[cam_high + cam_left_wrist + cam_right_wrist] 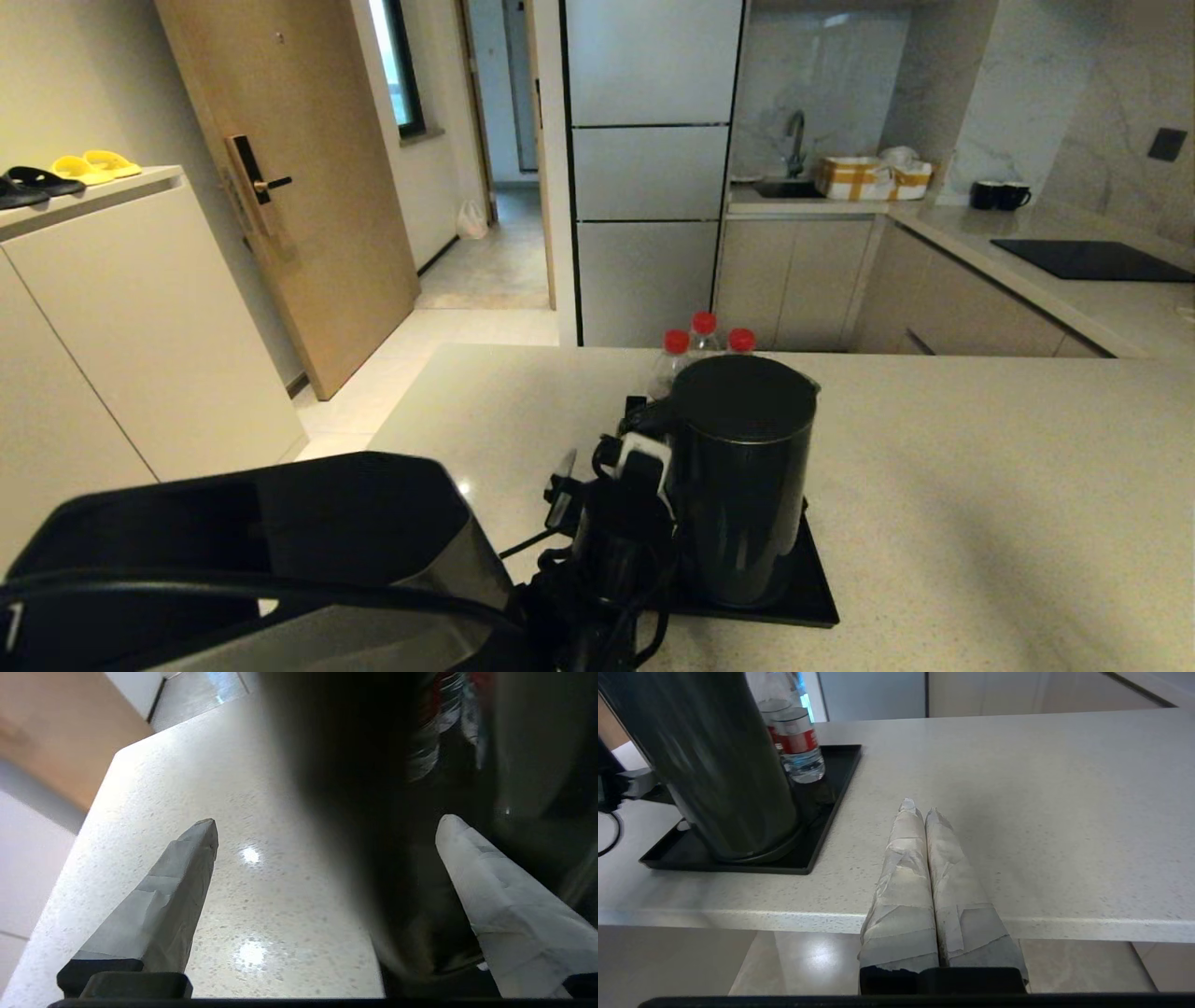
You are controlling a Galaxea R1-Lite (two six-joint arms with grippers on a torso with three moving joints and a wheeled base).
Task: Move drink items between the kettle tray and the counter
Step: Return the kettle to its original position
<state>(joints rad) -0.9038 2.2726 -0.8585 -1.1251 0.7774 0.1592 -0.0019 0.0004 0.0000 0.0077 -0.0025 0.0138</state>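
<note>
The tall glossy black kettle stands on the black kettle tray, which lies on the beige speckled counter. My left gripper is at the kettle's left side, open. In the left wrist view its taped fingers spread wide, and the dark loop handle runs between them, nearer one finger. My right gripper is shut and empty, hovering over the counter's front edge to the right of the tray and kettle; it is out of the head view.
Three red-capped water bottles stand on the tray's far end behind the kettle. My left arm's black housing fills the near left. A black cooktop panel and mugs are on the far counter. A cabinet with sandals stands at left.
</note>
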